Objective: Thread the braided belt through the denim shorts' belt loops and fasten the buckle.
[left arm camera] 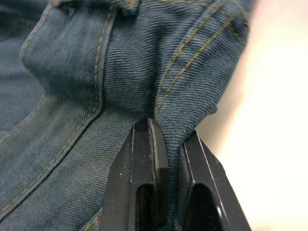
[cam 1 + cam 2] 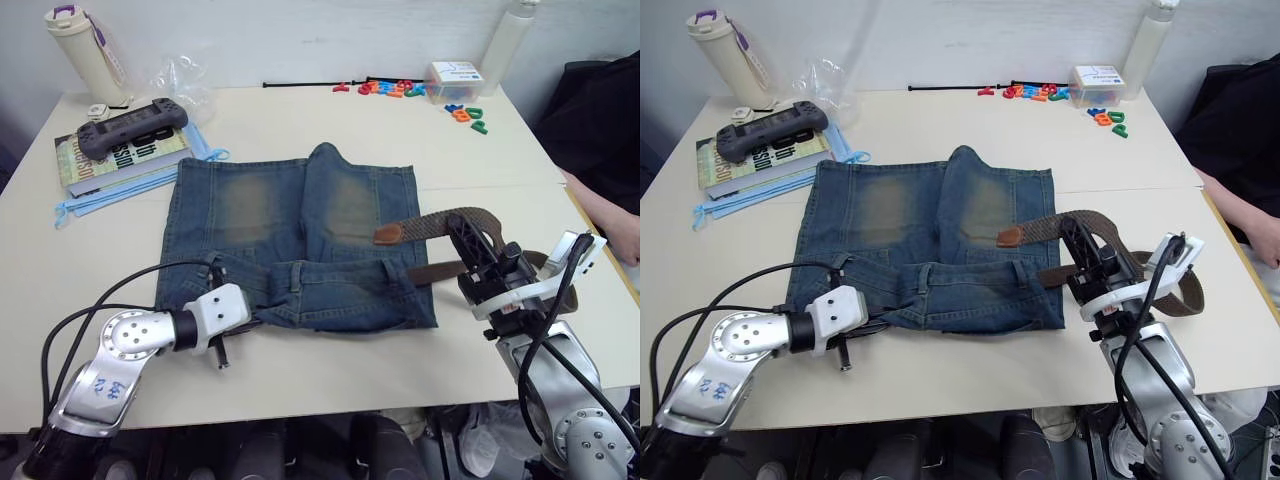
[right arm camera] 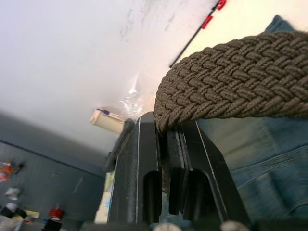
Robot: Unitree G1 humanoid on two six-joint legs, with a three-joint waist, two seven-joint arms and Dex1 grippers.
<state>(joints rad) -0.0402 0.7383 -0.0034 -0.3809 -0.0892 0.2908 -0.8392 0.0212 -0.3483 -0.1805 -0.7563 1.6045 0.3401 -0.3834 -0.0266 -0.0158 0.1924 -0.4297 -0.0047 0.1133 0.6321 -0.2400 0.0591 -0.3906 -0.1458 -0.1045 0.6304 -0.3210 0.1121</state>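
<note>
The denim shorts (image 2: 290,230) lie flat on the table, legs pointing away and waistband toward me. Belt loops (image 2: 298,276) show along the waistband. My left gripper (image 1: 171,139) is at the waistband's left end (image 2: 245,318), shut on a fold of denim. My right gripper (image 3: 168,126) is just right of the shorts (image 2: 465,228), shut on the braided belt (image 2: 430,225), which it lifts in an arch. The belt's reddish-brown tip (image 2: 388,234) is in the air above the right leg. The rest of the belt curls behind the gripper (image 2: 545,265) and back to the waistband's right end. I cannot make out the buckle.
At the back left are a book with a game controller (image 2: 132,127) on it, blue face masks (image 2: 100,195), a bottle (image 2: 85,50) and a plastic bag. Coloured letters (image 2: 400,90) and a small box (image 2: 452,80) lie at the back right. A person's hand (image 2: 622,235) rests at the right edge.
</note>
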